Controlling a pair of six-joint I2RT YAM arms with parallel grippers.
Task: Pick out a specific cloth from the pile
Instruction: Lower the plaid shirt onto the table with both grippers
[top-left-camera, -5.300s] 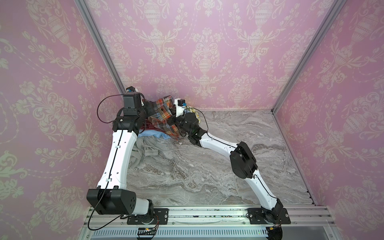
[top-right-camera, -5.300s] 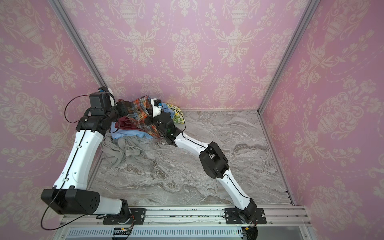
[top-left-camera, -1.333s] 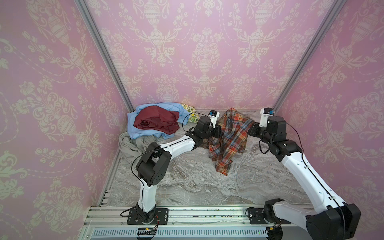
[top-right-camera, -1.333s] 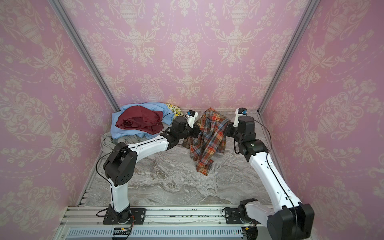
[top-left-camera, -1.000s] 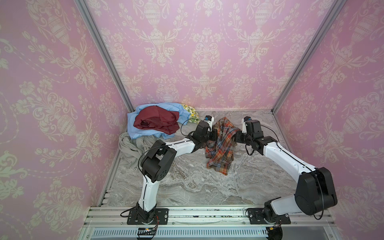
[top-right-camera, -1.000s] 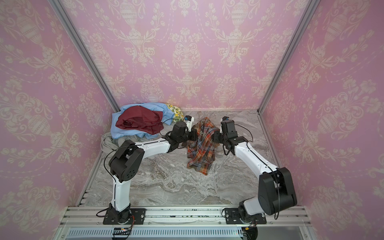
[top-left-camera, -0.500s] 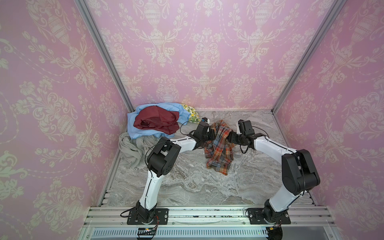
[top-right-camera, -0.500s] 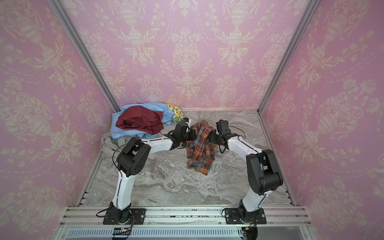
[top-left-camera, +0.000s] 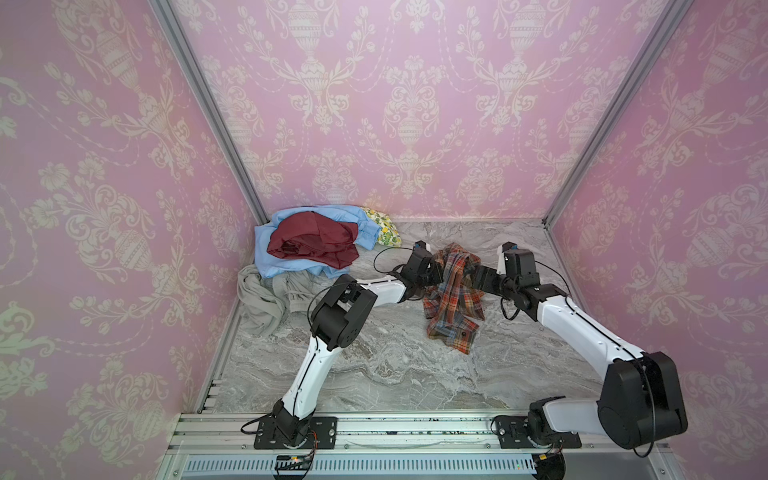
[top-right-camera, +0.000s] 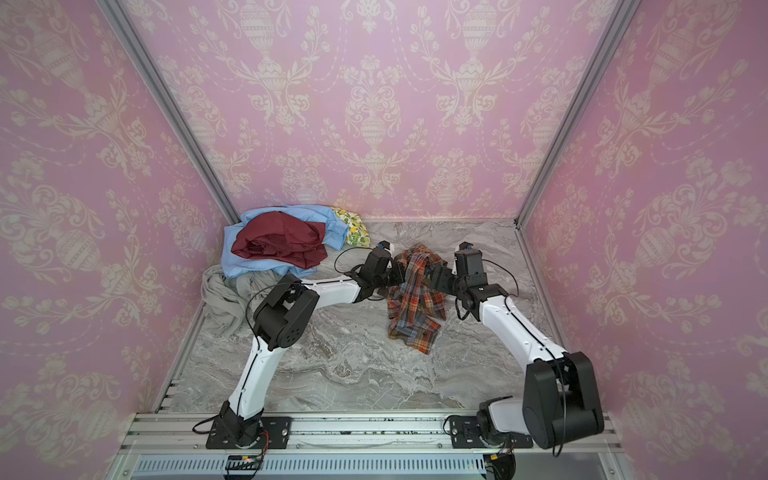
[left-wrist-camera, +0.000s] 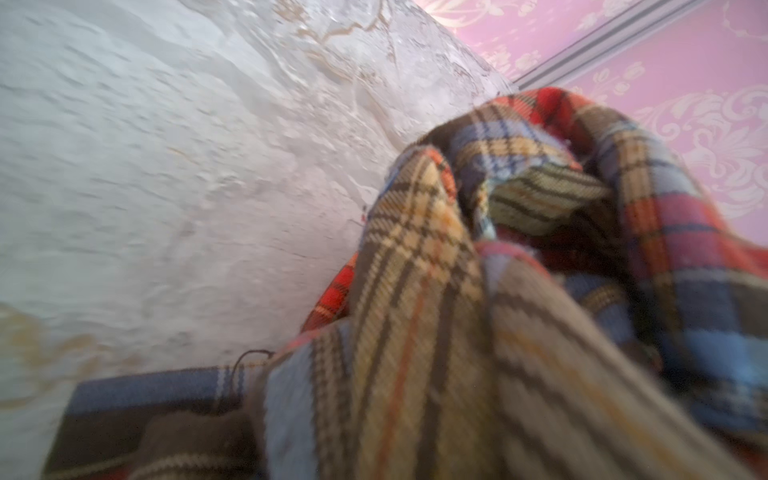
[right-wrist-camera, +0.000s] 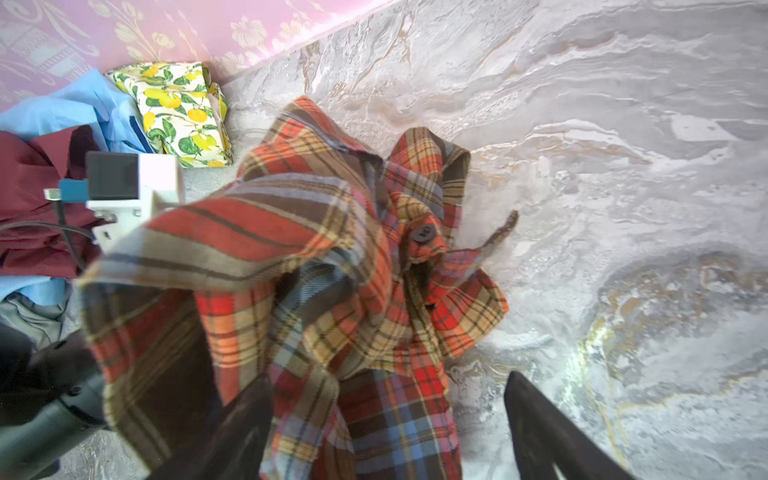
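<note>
**PLAID SHIRT SET APART FROM PILE: RELEASE STAGE**

The plaid shirt (top-left-camera: 455, 299) is located on the desk (top-left-camera: 374, 365), well apart from the pile (top-left-camera: 309, 243) and to the right of it in both top views. No part of the shirt is seen to touch the pile. This spacing is judged deliberate: the selected garment is placed where it cannot be confused with the pile's contents.

The part of the shirt farthest from the pile is rumpled and folded. The part nearest the pile is bunched and raised. The raised bunch is accounted for by the left end effector (top-left-camera: 434, 274), which is closed and is judged to be clamped on the fabric there. Its fingers are hidden under plaid folds in the left wrist view.

The right end effector (top-left-camera: 476, 276) is positioned at the shirt edge away from the pile. In the right wrist view its fingers (right-wrist-camera: 540, 424) are seen spread wide, with fabric lying loose between them. Nothing is gripped.

The task is judged nearly complete. Release by the left end effector is the outstanding step.
</note>
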